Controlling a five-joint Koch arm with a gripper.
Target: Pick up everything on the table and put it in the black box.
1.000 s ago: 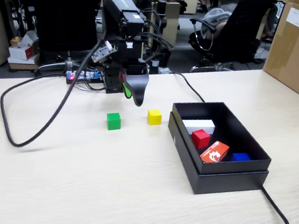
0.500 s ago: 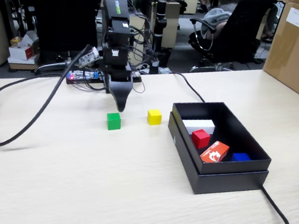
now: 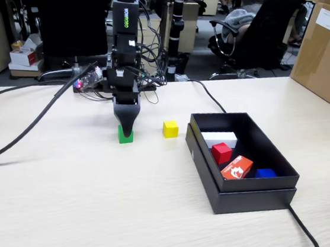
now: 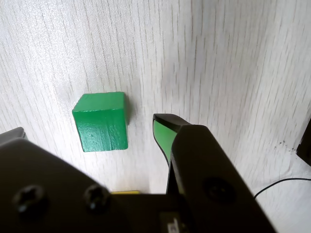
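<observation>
The green cube (image 4: pixel 101 121) is seen resting on the pale wood-grain tabletop (image 3: pixel 83 209), between the spread, released jaws of the hand (image 3: pixel 126 130). The yellow cube (image 3: pixel 170 129) lies nearby; the red cube (image 3: pixel 221 152) sits inside the black box (image 3: pixel 252 199). Office chairs (image 3: pixel 70 11) are visible behind.

My arm (image 3: pixel 124 53): stacked black boxy motor housings, green lettering down the topmost. Black cables loop off my rear to a base with a small red light. My gripper (image 4: pixel 104 133): matte black shell, two cross-head screws, one tapering finger (image 4: pixel 163 133) faced in green.
</observation>
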